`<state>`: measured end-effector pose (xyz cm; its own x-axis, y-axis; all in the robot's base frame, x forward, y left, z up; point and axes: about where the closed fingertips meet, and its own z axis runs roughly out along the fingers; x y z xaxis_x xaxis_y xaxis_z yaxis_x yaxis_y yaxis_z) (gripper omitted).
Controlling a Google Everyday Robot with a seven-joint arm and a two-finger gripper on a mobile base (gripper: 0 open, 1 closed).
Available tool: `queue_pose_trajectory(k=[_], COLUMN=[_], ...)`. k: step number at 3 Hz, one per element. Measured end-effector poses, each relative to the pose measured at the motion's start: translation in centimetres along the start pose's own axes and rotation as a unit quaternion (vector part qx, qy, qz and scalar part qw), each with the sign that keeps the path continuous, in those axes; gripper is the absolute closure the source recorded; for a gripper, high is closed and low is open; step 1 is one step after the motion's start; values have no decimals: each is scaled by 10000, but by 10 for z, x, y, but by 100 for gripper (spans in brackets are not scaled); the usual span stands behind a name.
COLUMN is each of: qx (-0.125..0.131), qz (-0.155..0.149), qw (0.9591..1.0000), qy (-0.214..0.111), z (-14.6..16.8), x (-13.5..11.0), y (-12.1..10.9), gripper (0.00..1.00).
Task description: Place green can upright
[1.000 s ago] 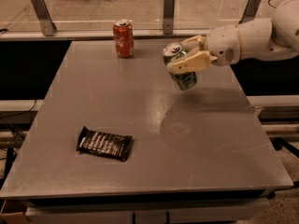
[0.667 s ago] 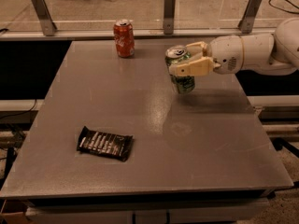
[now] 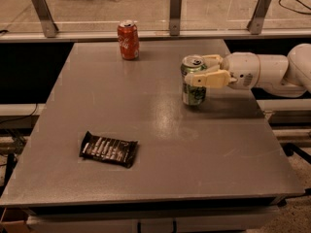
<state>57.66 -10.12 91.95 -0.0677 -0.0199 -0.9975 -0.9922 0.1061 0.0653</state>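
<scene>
The end effector [image 3: 196, 70] sat over the right part of the surface [image 3: 146, 106], reaching in from the right at the end of a white arm [image 3: 272, 72]. Its two pale fingers [image 3: 210, 79] were opening around the upper half of the green can [image 3: 193, 94], one in front of the can and one behind it. The green can stood upright with its silver top facing up. Its base appeared to rest on the surface, near the right edge and about halfway back.

Further left, near the back edge, a red cola can [image 3: 128, 40] stood upright, well apart from the green one. A dark wrapped bar [image 3: 108, 148] lay flat in the front left area. Behind the surface ran a rail with metal posts [image 3: 175, 11].
</scene>
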Motion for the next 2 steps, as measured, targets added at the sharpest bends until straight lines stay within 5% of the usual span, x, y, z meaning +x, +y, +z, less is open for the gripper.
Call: queue_pose_trajectory(k=[2], qx=[-115], qz=[-81], qw=[9992], qy=[-364], z=[-12], x=[13], y=[5], gripper=[36])
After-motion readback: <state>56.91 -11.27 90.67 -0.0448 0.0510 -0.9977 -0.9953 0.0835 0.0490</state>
